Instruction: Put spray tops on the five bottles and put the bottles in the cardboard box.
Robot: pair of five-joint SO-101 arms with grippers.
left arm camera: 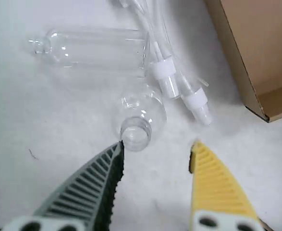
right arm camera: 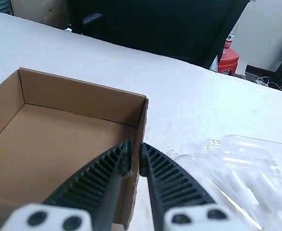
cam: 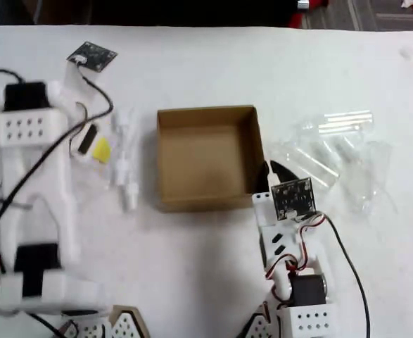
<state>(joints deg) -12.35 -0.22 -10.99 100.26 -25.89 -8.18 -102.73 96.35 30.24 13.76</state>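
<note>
So, my left gripper is spread wide with nothing in it. Its grey and yellow fingers sit either side of a clear bottle on the table. The bottle's open mouth faces the gripper, and the grey tip is right at its rim. A second bottle lies on its side just past it, and the white spray tops lie beside both. From above, those tops sit at 9 o'clock from the cardboard box. My right gripper is nearly closed, pinching the box's 3 o'clock wall, one finger inside and one outside. A clear plastic bag with white pieces in it lies near the box, also at 3 o'clock.
</note>
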